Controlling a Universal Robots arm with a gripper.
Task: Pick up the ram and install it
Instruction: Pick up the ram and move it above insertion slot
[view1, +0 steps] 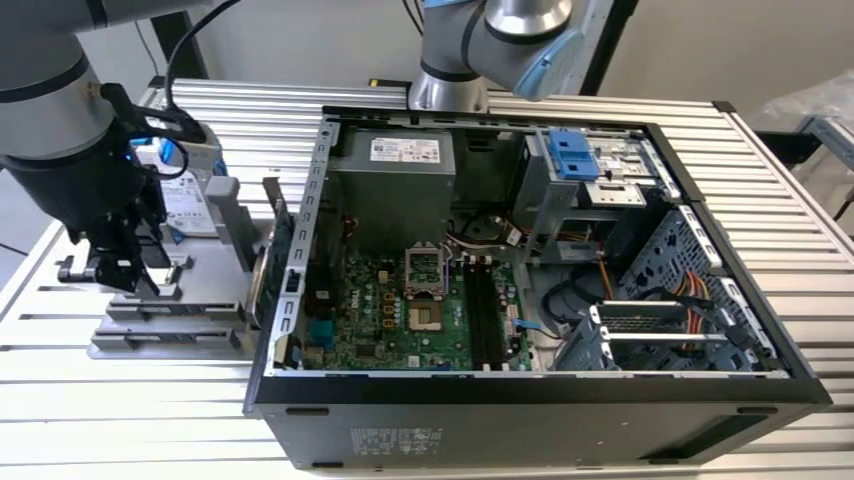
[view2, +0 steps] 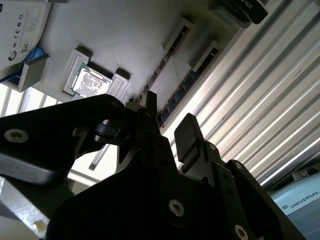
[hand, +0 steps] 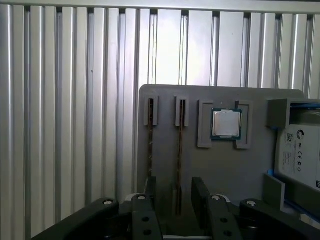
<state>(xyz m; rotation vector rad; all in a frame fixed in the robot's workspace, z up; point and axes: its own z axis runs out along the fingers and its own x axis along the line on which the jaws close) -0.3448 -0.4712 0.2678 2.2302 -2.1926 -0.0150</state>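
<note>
Ram (hand: 180, 150) on edge in slot of grey holder (hand: 165, 160), in slot nearer processor chip (hand: 226, 123). Pincer (hand: 175, 184) over holder, wide open, empty, one finger each side of ram's line.

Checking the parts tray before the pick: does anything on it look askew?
Nothing stands out: both ram sticks stand straight in their slots, and the processor chip lies flat in its recess.

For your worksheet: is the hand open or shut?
Open: the black hand has its fingers apart, a thin dark ram stick visible between them.
</note>
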